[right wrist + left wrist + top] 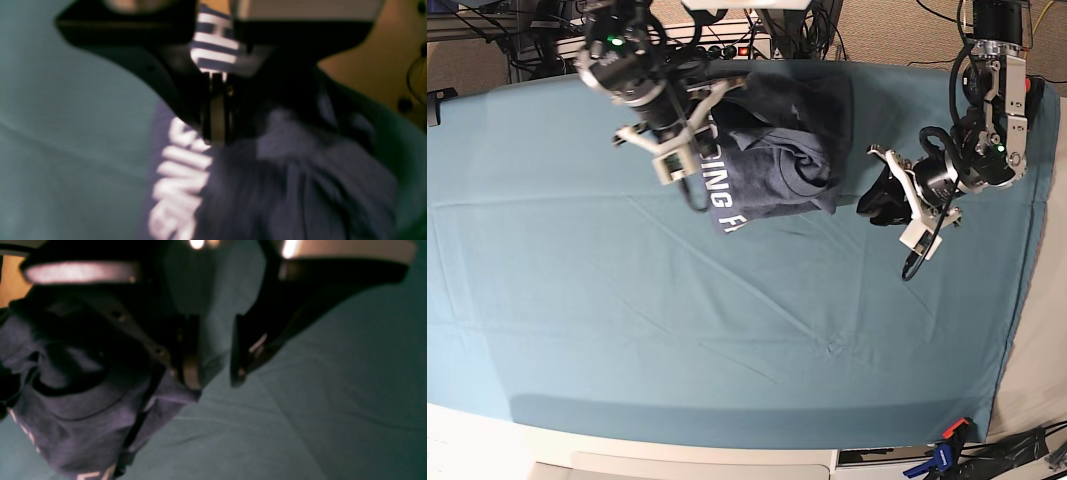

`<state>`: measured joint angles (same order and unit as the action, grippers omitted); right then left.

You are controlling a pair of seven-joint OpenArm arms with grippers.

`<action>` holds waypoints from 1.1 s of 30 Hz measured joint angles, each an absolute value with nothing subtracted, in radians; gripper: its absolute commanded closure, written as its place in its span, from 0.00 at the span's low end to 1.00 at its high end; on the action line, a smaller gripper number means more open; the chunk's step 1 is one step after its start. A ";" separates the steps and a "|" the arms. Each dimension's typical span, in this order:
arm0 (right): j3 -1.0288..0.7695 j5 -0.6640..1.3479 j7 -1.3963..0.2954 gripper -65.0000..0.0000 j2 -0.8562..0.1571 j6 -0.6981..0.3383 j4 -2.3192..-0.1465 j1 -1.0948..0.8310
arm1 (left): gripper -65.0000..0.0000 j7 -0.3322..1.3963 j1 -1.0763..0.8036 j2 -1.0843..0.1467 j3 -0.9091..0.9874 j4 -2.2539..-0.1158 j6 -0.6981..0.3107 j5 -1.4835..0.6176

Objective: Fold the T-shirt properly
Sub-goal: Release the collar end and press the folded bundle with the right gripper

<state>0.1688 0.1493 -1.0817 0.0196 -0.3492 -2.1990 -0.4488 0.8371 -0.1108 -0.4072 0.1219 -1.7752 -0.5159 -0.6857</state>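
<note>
The T-shirt [772, 150] lies bunched on the teal-covered table [627, 330]. The right claw [216, 133] is shut above the shirt's lettered edge. The left claw [215, 373] hangs released just beside the shirt, grasping nothing.

Near half of the counter [627, 330] bare teal cloth, open passage, bunched T-shirt [777, 165] blocks the far middle, right end effector [692, 190] at its lettered edge, left end effector [877, 205] beside it, cable clutter [727, 40] behind far edge
</note>
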 measured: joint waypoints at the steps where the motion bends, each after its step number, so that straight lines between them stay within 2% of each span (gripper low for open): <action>1: 0.186 0.133 -1.075 1.00 0.020 -0.337 -2.171 -0.448 | 0.77 0.837 -0.111 -0.407 0.122 -1.776 -0.516 -0.685; 5: 0.249 0.121 -1.069 1.00 0.019 -0.336 -2.106 -0.448 | 0.77 0.837 -0.111 -0.407 0.122 -1.775 -0.516 -0.686; 16: 0.475 0.157 -1.066 1.00 0.017 -0.349 -2.106 -0.445 | 0.77 0.837 -0.111 -0.408 0.122 -1.776 -0.516 -0.686; 18: 0.496 0.163 -1.069 1.00 0.017 -0.390 -2.105 -0.433 | 0.77 0.837 -0.111 -0.407 0.122 -1.776 -0.516 -0.686; 23: 0.501 0.181 -1.063 1.00 0.017 -0.393 -2.105 -0.373 | 0.77 0.838 -0.111 -0.410 0.122 -1.775 -0.516 -0.669; 27: 0.500 0.137 -1.001 1.00 0.017 -0.393 -2.105 -0.270 | 0.77 0.842 -0.111 -0.466 0.121 -1.776 -0.516 -0.667; 28: 0.500 0.109 -0.982 1.00 0.017 -0.393 -2.105 -0.239 | 0.80 0.864 -0.110 -0.483 0.121 -1.776 -0.503 -0.672; 29: 0.500 0.072 -0.969 1.00 0.017 -0.393 -2.105 -0.210 | 0.88 0.881 -0.111 -0.500 0.121 -1.776 -0.485 -0.675; 30: 0.500 0.036 -0.960 1.00 0.017 -0.392 -2.105 -0.185 | 1.00 0.899 -0.112 -0.513 0.122 -1.776 -0.464 -0.682; 33: 0.500 -0.097 -0.918 1.00 0.017 -0.329 -2.098 -0.126 | 1.00 0.947 -0.133 -0.549 0.121 -1.794 -0.407 -0.684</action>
<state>0.5003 -0.0975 -0.9184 0.0174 -0.3286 -2.0975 -0.1265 0.9466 -0.1329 -0.5491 0.1207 -1.7943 -0.4068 -0.6842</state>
